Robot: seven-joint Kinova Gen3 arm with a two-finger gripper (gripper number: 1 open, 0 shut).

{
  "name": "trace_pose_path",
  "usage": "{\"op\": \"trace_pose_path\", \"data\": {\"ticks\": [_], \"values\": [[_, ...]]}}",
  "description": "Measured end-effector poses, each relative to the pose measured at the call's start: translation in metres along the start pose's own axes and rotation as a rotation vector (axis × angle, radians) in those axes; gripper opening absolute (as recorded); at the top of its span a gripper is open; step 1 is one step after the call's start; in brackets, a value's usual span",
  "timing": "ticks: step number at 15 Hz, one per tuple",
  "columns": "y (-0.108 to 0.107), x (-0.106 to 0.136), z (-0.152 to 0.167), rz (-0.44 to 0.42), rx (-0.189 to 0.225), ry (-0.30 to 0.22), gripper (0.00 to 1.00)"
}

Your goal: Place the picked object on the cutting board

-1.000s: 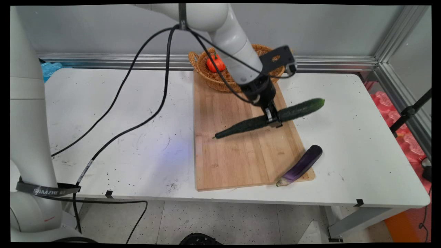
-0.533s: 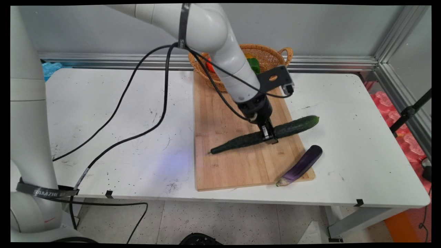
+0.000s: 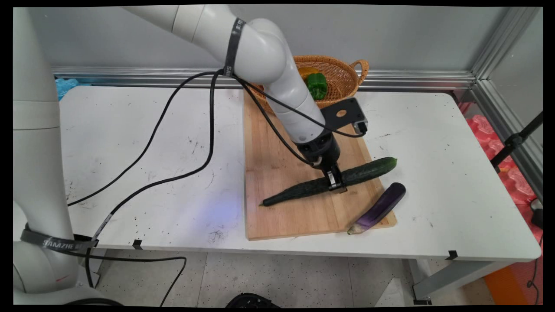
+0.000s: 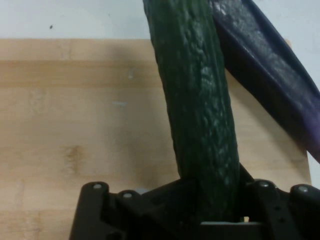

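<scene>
My gripper (image 3: 335, 181) is shut on a long dark green cucumber (image 3: 368, 170), gripped near its middle. The cucumber lies slantwise low over the wooden cutting board (image 3: 277, 216), its right end past the board's right edge. In the hand view the cucumber (image 4: 200, 110) runs up from between my fingers, over the board (image 4: 75, 125). A purple eggplant (image 3: 378, 208) lies at the board's near right corner, close to the cucumber; the hand view shows the eggplant (image 4: 270, 65) just to the right.
A wicker basket (image 3: 342, 80) stands at the board's far end with a green pepper (image 3: 317, 85) and something yellow-orange inside. Black cables (image 3: 173, 125) hang from the arm over the table's left half. The white table (image 3: 433, 143) extends to the right.
The gripper has come down and toward the near side with the cucumber, from high near the basket to just over the board. The arm still covers part of the basket's contents.
</scene>
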Motion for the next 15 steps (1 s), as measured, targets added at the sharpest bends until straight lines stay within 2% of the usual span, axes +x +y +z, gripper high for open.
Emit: {"op": "trace_pose_path", "data": {"ticks": [9,10,15], "values": [[0.002,-0.008,0.013,0.021,-0.002,-0.003,0.00],[0.001,-0.008,0.014,0.025,-0.002,-0.001,1.00],[-0.003,-0.007,0.014,0.039,0.005,0.010,1.00]]}}
